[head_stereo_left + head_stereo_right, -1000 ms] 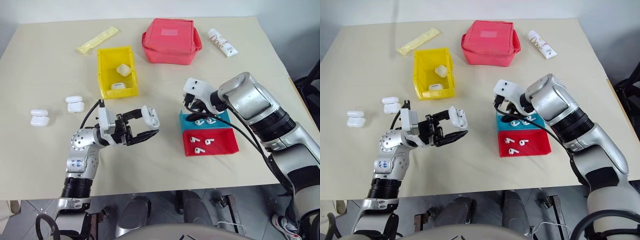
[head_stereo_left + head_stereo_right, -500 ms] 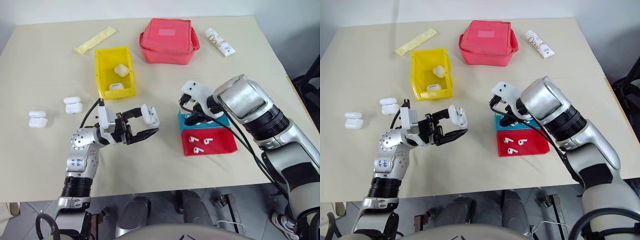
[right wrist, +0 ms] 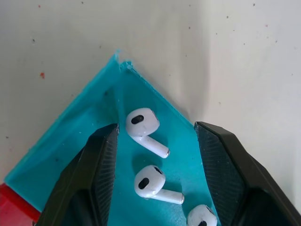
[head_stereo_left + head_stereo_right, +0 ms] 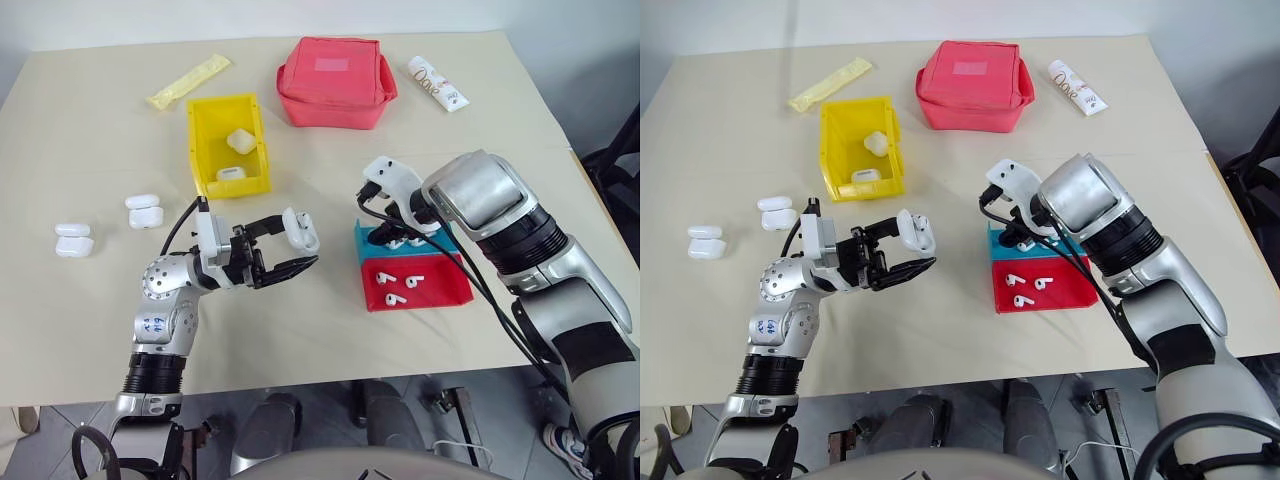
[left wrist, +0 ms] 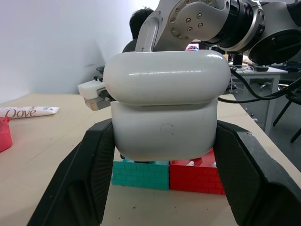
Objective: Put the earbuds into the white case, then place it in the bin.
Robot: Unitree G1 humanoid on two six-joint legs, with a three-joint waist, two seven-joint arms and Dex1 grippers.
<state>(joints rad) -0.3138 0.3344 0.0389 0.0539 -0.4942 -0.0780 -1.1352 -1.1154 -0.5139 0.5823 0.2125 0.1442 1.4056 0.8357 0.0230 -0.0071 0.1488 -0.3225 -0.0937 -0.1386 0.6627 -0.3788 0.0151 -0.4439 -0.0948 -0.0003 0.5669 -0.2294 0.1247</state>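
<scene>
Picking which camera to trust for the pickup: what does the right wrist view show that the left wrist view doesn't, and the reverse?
Right wrist view alone: three earbuds lying in the teal tray, with the right gripper open above them, a black finger on each side. Left wrist view alone: the white case clamped in the left gripper, its lid open, and a Dove tube. Both share the teal tray, the red tray and the table.

**Tabletop contents**

Beige rectangular table [image 4: 90, 120]. Beyond the left gripper [image 4: 296, 250]: yellow plastic bin [image 4: 207, 150], flat yellow sachet [image 4: 188, 81], red fabric pouch [image 4: 335, 68]. To its left: open white cases [image 4: 76, 240]. Under the right gripper [image 4: 388, 238]: teal tray [image 4: 446, 243] and red tray [image 4: 445, 288]. White tube [image 4: 435, 83] beyond.
</scene>
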